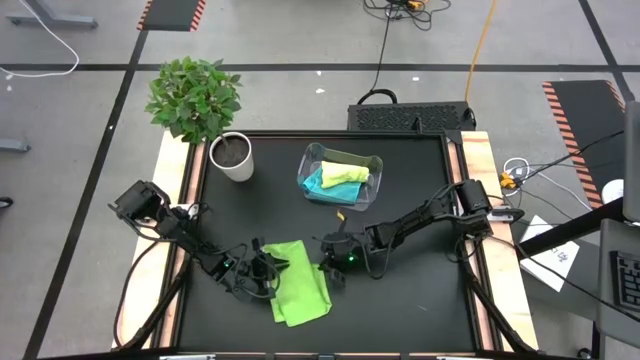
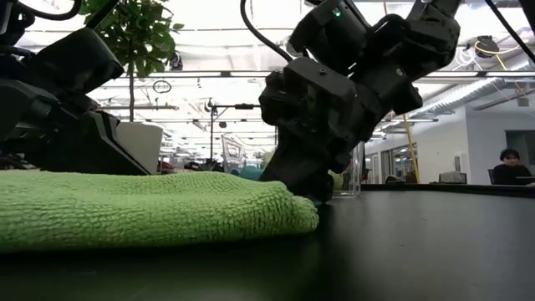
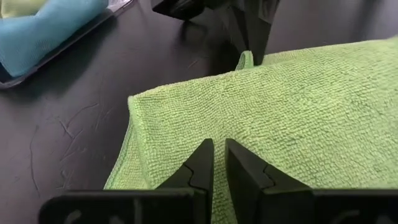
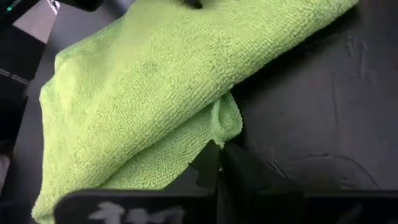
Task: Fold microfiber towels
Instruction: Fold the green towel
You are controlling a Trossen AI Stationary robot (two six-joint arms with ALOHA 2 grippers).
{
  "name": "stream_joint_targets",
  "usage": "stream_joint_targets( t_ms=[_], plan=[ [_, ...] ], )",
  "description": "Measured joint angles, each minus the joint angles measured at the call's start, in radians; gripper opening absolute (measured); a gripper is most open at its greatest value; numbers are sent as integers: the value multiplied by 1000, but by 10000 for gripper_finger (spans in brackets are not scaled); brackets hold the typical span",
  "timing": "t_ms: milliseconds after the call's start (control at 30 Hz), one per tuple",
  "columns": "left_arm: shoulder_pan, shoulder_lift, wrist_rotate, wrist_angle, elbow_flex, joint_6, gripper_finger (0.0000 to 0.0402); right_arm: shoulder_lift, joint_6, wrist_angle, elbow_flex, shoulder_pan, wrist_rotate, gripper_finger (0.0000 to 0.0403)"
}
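The bright green microfiber towel [image 1: 298, 283] lies half-folded on the black worktop [image 1: 400, 200]. Right pincer [image 4: 222, 148] pinches its edge loop; left pincer [image 3: 219, 163], slightly open, sits at the cloth. Lift low, carry across squarely.

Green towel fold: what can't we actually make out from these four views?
- Green towel, high view: left pincer and right pincer cover its side edges.
- Green towel's layer count, low view: only one rolled edge shows; it hides the rest.
- Bin contents, left wrist view: blue towel cut off by the frame edge.
- Person, low view: too small and distant to tell what they are doing.
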Motion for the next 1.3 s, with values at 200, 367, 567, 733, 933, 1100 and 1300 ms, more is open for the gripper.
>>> stream_joint_targets(
  t_ms=[200, 367, 567, 733, 933, 1100, 1300],
  plan=[
    [-50, 0, -57, 70, 0, 155, 42, -66, -174, -20, -4, -1, 46, 1],
    [-117, -19, -123, 158, 7, 273, 42, -215, -340, -99, -4, -3, 154, 1],
    [-180, -57, -199, 158, 32, 330, 42, -421, -463, -187, -2, -9, 206, 1],
    [-190, -75, -265, 148, 33, 329, 42, -555, -521, -232, 5, -11, 206, 0],
    [-174, -76, -270, 148, 33, 279, 42, -613, -596, -439, 139, -15, 208, 0],
    [-154, -72, -260, 139, 33, 246, 42, -608, -692, -666, 315, 18, 299, 0],
    [-139, -71, -233, 126, 33, 226, 42, -606, -746, -778, 407, 54, 411, 0]
  ],
)
